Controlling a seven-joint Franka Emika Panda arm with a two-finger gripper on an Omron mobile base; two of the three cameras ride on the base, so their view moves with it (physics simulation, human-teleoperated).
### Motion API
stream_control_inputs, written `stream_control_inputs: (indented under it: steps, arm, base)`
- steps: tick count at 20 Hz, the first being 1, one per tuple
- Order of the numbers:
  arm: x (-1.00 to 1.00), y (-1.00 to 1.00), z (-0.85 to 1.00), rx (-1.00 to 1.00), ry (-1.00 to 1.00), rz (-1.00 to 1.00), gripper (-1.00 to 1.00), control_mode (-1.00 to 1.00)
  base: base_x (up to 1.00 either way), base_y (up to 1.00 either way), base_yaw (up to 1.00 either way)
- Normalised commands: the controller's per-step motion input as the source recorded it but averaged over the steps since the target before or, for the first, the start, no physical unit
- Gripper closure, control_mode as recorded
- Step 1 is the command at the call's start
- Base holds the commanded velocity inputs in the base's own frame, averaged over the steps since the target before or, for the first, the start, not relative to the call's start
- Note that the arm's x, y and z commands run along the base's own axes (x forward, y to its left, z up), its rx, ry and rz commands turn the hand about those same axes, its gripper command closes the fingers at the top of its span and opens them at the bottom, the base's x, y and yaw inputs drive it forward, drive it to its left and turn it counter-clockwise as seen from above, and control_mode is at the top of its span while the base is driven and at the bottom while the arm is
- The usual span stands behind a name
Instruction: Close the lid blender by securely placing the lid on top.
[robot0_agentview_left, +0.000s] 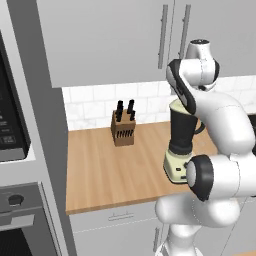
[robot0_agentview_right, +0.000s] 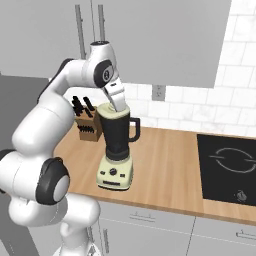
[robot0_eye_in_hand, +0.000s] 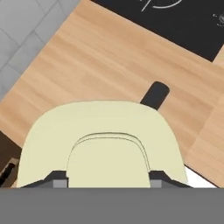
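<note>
No words, brands or numbers can be read anywhere (the blender (robot0_agentview_right: 116, 150) base below the gripper (robot0_agentview_right: 120, 106) bears only an unmarked knob and buttons).

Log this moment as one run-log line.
phase: seating lid | lid: on blender jar rim | gripper: fingers flank lid knob | grip: unclear

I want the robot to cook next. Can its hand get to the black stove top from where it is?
Probably yes. The gripper sits at the round cream lid on the dark blender jar. The black flat cooktop lies beyond bare wooden counter; reach itself is uncertain.
</note>
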Motion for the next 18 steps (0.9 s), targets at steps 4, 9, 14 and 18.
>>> stream_control_inputs:
  steps: [4, 9, 14, 18]
  arm:
    - [-0.17, 0.00, 0.07, 0.00, -0.06, 0.00, -1.00, -1.00]
    - [-0.24, 0.00, 0.01, -0.01, -0.09, 0.00, -1.00, -1.00]
    - [-0.54, 0.27, 0.00, -0.08, -0.16, 0.00, -1.00, -1.00]
    - [-0.96, 0.82, -0.02, -0.22, -0.22, 0.01, -1.00, -1.00]
  base:
    - [0.00, 0.00, 0.00]
    - [0.00, 0.00, 0.00]
    - [0.00, 0.00, 0.00]
    - [0.00, 0.00, 0.00]
